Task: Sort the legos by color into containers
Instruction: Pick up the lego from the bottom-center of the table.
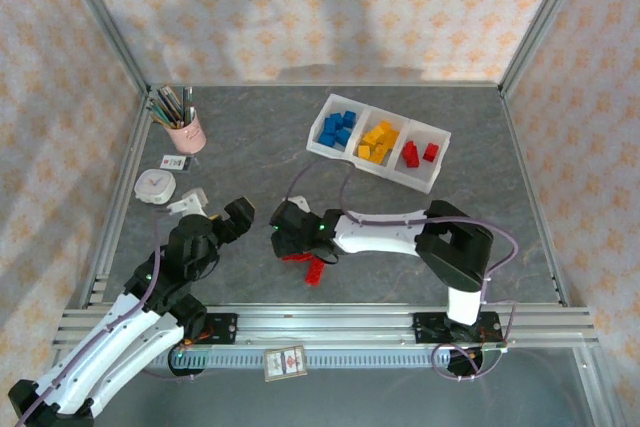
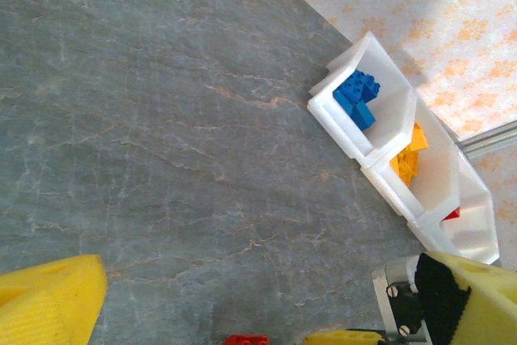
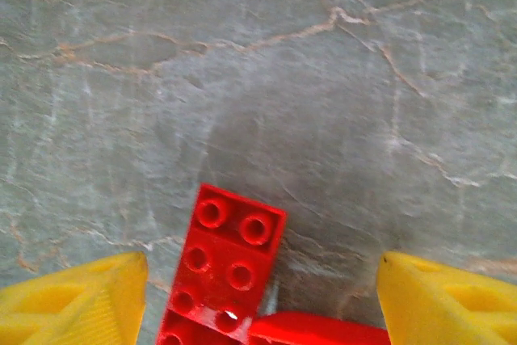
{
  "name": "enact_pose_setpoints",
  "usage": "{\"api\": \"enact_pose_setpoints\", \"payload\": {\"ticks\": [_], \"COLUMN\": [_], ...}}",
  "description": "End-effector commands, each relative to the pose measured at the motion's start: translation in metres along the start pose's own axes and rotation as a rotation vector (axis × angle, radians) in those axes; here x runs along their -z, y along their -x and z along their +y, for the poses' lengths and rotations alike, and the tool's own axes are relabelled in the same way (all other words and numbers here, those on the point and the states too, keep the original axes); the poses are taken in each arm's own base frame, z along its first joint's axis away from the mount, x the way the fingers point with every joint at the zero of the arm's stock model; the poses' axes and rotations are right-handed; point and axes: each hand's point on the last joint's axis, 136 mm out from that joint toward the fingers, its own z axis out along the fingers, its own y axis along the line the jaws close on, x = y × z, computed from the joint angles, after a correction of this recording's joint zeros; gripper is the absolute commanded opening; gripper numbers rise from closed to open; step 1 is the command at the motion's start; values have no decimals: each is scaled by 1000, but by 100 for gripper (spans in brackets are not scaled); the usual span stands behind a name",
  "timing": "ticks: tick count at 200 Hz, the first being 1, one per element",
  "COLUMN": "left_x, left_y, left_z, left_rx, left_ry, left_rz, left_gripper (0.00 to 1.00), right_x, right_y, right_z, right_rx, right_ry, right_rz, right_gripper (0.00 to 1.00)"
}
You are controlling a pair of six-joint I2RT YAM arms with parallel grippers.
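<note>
jaws on the right gape wide astride red legos [image 3: 230,268]

White 3-compartment tray [image 1: 370,169], loose red legos [image 1: 306,265] by right hand [image 1: 284,243]

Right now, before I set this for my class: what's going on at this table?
The right arm's fingers are open on either side of a red brick that lies on the table, and have not closed on it. A second red piece lies against it. The left arm's fingers are open and hold nothing. The white tray holds blue bricks, yellow-orange bricks and red ones, each colour in its own compartment.
</note>
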Motion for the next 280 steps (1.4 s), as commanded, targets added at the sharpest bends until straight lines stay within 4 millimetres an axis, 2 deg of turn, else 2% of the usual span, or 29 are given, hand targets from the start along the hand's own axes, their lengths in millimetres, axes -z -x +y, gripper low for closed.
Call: {"api": "enact_pose_setpoints", "payload": {"ticks": [1, 54, 100, 166, 205, 230, 260, 280], "left_x": [1, 2, 3, 3, 4, 6, 4, 0], "left_y": [-1, -1, 0, 2, 6, 11, 15, 17], "left_z": [15, 20, 20, 19, 13, 6, -8, -22], "left_rx": [8, 10, 9, 9, 8, -4, -25, -47], "left_ry": [57, 71, 72, 70, 56, 43, 13, -21], "left_rz": [-13, -19, -26, -31, -36, -38, -31, -16], "left_gripper": [99, 99, 99, 99, 99, 99, 99, 99], "right_x": [-3, -20, -32, -40, -22, 1, 30, 47], "right_y": [9, 6, 4, 1, 17, 35, 58, 72], "right_z": [2, 4, 7, 9, 19, 20, 8, -14], "right_rx": [-14, 6, 20, 27, 11, -25, -98, -161], "right_ry": [-23, -58, -70, -82, -36, -10, 29, 29], "right_rz": [-18, 17, 41, 54, 3, -56, -126, -171], "right_gripper": [73, 61, 54, 38, 32, 31, 31, 31]}}
